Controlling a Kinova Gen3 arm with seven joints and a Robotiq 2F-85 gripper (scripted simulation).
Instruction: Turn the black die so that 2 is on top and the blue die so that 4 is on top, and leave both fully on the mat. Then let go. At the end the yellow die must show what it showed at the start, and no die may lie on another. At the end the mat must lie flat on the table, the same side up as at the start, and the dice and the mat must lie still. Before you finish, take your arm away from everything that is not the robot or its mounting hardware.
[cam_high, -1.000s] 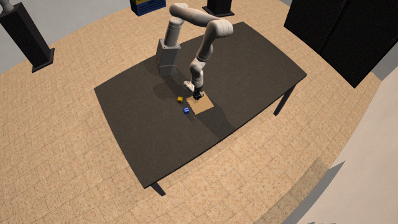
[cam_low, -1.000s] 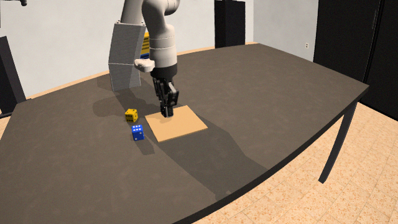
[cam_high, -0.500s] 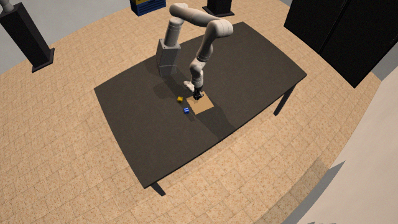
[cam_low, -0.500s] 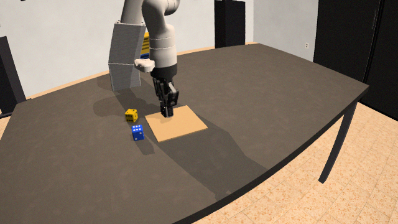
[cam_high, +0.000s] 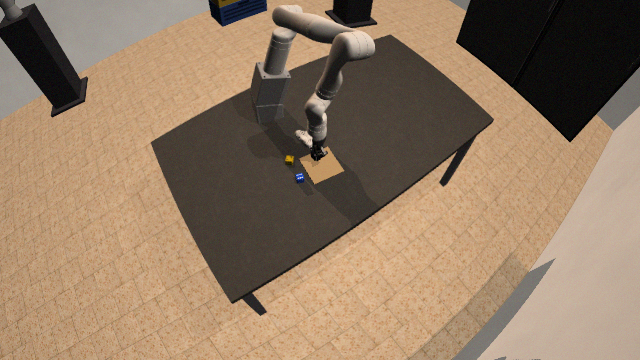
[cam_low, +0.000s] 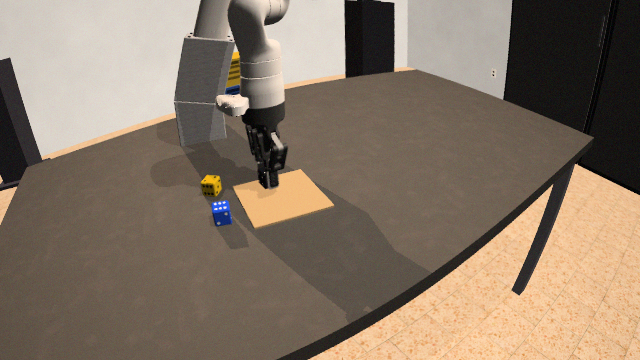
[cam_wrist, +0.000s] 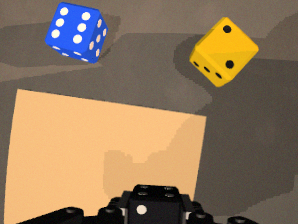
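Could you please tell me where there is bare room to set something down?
The mat looks bare on the side away from the gripper. Crowded: around the gripper, and beside the mat where the blue die and yellow die sit.

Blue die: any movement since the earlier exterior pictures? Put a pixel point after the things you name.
No. In the exterior view, the blue die (cam_high: 299, 178) (cam_low: 221, 213) (cam_wrist: 75, 32) keeps the same place and gap off the left edge of the mat (cam_high: 327, 171) (cam_low: 285, 205) (cam_wrist: 55, 150), six still on top.
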